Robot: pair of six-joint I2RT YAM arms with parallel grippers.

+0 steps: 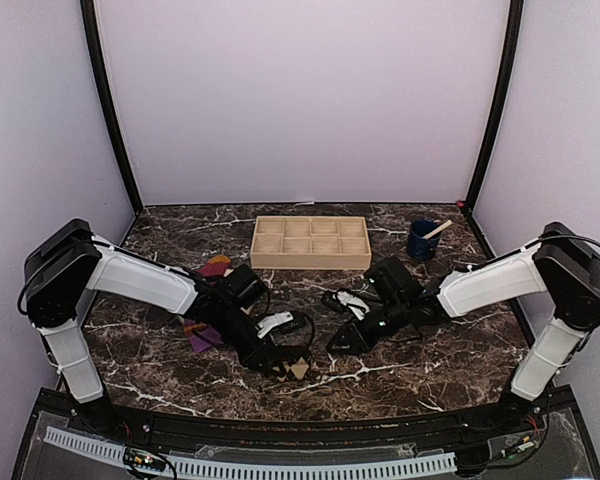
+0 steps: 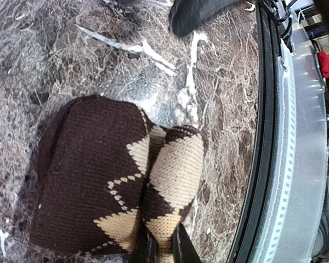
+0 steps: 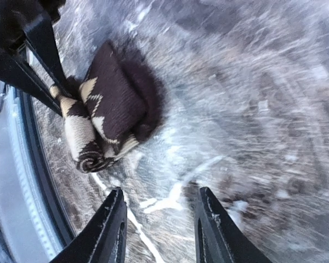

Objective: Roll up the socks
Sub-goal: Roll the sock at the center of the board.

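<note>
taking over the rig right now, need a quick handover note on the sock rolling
Left gripper: shut on the edge of the argyle sock, near the front edge of the table.
Right gripper: open, empty, hovering beside that sock.
Purple striped sock: partly under the left arm, not rolled.
Done: argyle sock partly rolled at one end.
Left: finish that roll, then roll the purple one.

- White-and-black left arm (image 1: 140,282), left of the top view: smooth white shell links, bulky matte-black joint housings, and a thin black cable.
- White-and-black right arm (image 1: 492,282), on the right: same shells, joints and cable.
- Black two-finger right gripper (image 3: 162,230), bottom of its wrist view: glossy, tapered, ridged fingers (image 3: 112,230).
</note>
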